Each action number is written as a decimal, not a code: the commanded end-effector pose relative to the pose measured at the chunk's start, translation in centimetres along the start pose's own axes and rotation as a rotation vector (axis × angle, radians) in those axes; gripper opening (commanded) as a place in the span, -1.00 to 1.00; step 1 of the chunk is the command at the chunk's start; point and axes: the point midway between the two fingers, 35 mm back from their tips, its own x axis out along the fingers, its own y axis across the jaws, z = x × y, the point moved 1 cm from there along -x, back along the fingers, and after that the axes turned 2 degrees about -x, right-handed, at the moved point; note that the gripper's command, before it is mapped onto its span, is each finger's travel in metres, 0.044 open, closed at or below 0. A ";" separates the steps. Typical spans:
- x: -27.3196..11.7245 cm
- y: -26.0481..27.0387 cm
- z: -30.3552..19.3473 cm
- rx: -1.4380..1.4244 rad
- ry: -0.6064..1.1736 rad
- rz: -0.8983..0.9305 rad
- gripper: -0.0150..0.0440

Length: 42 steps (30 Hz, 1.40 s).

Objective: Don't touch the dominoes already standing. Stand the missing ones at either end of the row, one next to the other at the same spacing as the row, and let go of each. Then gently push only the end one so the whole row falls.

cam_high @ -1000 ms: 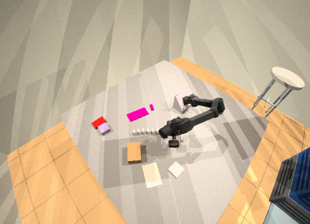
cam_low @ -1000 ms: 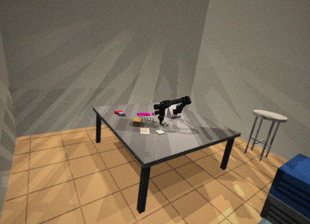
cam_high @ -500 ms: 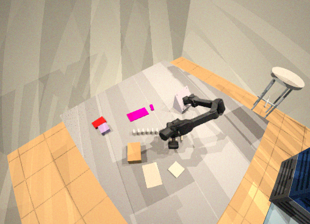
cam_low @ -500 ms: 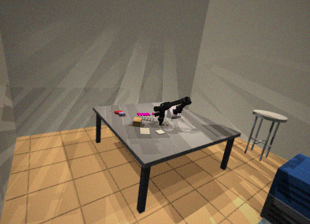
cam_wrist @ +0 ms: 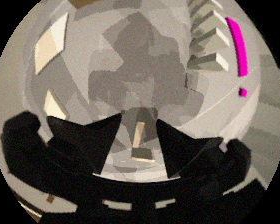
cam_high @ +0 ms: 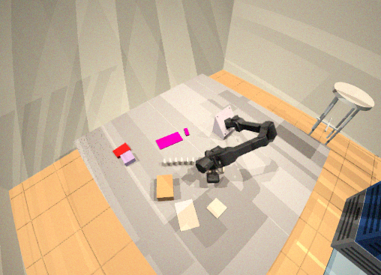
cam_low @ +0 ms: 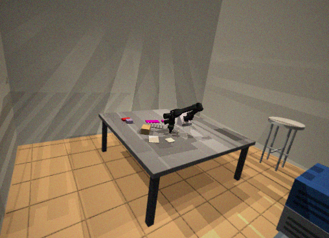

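Observation:
A row of pale dominoes (cam_high: 181,161) (cam_low: 157,126) (cam_wrist: 221,62) stands left of my gripper in the top view and at the upper right in the wrist view. My gripper (cam_high: 215,171) (cam_low: 170,131) (cam_wrist: 139,119) is low over the table, partly open and empty. In the wrist view a loose pale domino (cam_wrist: 139,134) lies flat between and beyond the fingers, with a gap on each side. A second loose domino (cam_wrist: 143,153) seems to stand just below it there. The arm mostly hides both in the top view.
An orange box (cam_high: 165,186) (cam_low: 146,130) is near the row. Two cream tiles (cam_high: 187,215) (cam_high: 217,207) lie in front. A magenta slab (cam_high: 169,140) and small magenta block (cam_high: 186,132) lie behind. Red (cam_high: 121,150) and purple (cam_high: 127,157) blocks are far left.

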 end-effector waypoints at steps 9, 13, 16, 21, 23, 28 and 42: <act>0.2 0.0 0.0 0.007 0.006 0.000 -0.41; 0.2 0.0 0.0 0.007 0.006 0.000 -0.41; -0.1 0.0 0.0 0.007 0.006 0.000 -0.41; -6.3 0.0 -0.2 0.008 0.005 -0.002 -0.41; -8.1 0.0 -0.3 0.008 0.004 -0.003 -0.41; -8.3 0.0 -0.3 0.008 0.004 -0.004 -0.41; -8.6 9.6 1.7 -0.436 0.002 -0.001 -0.41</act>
